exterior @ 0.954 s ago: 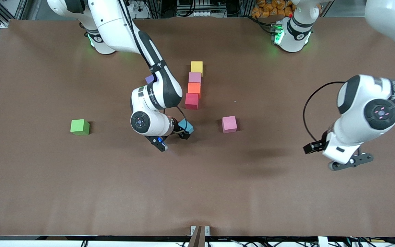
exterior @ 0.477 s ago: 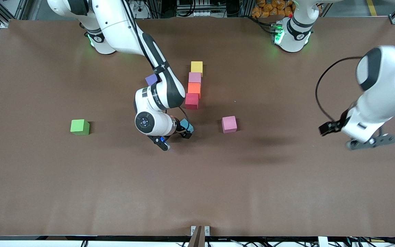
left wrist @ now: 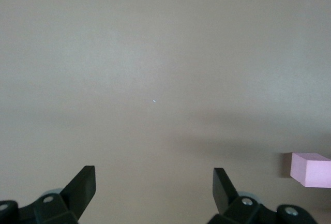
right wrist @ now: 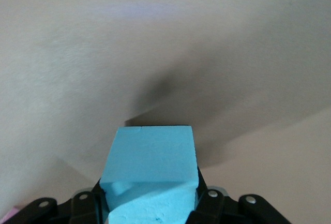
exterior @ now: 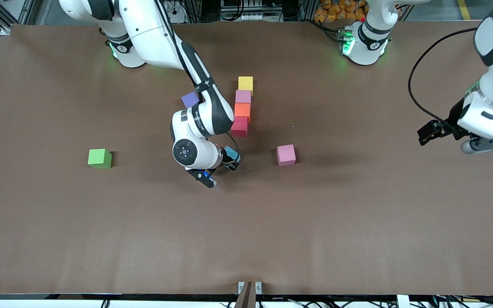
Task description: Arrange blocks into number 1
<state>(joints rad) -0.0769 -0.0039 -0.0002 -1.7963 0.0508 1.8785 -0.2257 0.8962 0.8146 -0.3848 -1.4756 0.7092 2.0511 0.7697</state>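
right gripper squeezes light blue block, at 6 o'clock from red block | left gripper wide, empty, waiting | risk: squashy block twists, bumps the line crooked

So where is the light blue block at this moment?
The light blue block sits between the right gripper's shut fingers, nearer the front camera than the crimson block.

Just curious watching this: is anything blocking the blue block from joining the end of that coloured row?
Nothing visible does. The right tool grips the light blue block, and bare table separates it from the crimson block ending the row.
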